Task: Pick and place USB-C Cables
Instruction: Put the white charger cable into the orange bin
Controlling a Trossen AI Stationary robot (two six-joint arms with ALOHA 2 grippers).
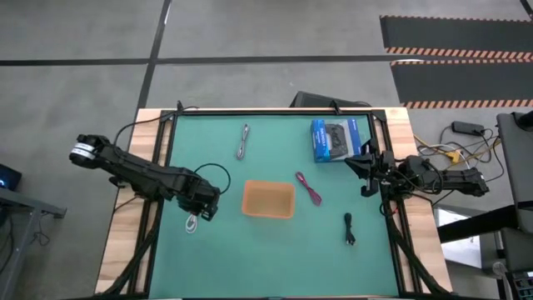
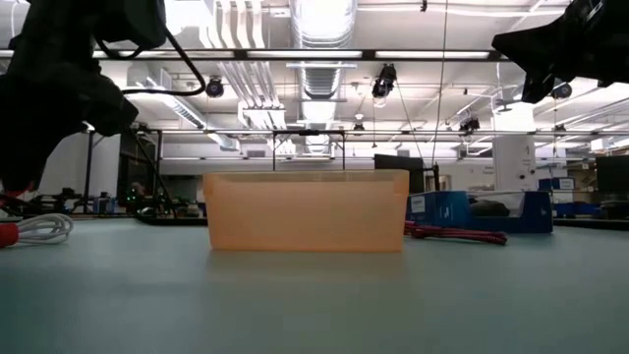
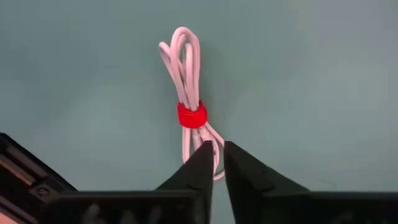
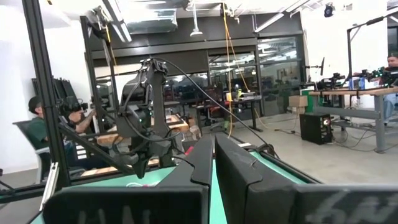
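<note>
Left gripper (image 3: pixel 214 163) nearly closed above white cable (image 3: pixel 188 87) tail, at 8 o'clock of orange tray (image 1: pixel 268 200). Cable light, floppy; red band (image 3: pixel 191 116) likely firmest grab point. Right gripper (image 4: pixel 213 163) closed, idle.

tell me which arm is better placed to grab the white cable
Left. Its gripper sits right over the white cable, fingers nearly closed above its end. The right gripper waits at the table's far edge.

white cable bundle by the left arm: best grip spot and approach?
Grip the white cable bundle just beside its red band, where the strands are pinched together, coming straight down with fingers across the bundle. It lies flat on the mat. The left end effector is nearly closed above the tail end.
</note>
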